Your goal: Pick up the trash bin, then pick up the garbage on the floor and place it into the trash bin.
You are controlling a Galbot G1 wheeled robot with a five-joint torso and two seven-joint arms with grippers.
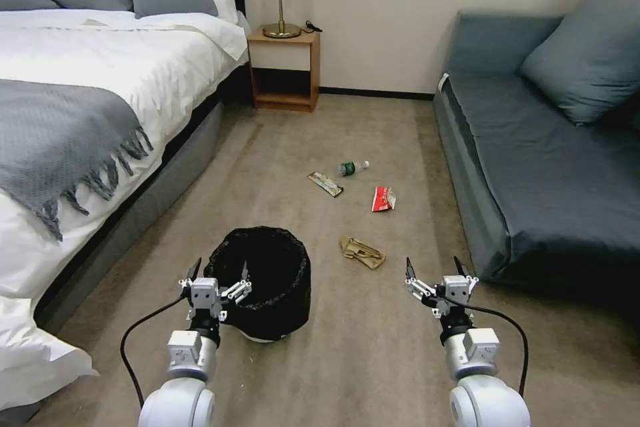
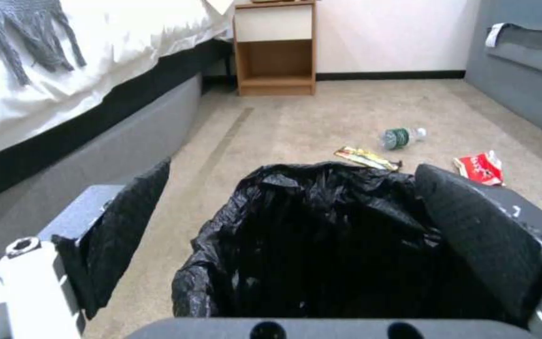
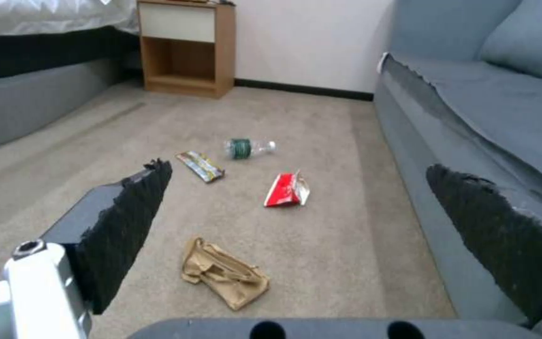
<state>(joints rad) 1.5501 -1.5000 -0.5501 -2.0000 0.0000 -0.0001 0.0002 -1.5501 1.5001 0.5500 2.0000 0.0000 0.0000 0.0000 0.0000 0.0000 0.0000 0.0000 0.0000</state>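
Note:
The trash bin, lined with a crinkly black bag, stands on the beige floor just ahead of my left arm. My left gripper is open at the bin's near left rim, one finger over the opening and the other outside it. My right gripper is open above bare carpet with nothing between its fingers. The garbage lies beyond: tan crumpled paper nearest, a red-and-white wrapper, a yellow-black wrapper and a clear bottle with a green label.
A bed with white linen and a grey throw runs along the left. A blue-grey sofa lines the right, close to my right gripper. A wooden nightstand with a lamp stands at the far wall. Carpet lies open between them.

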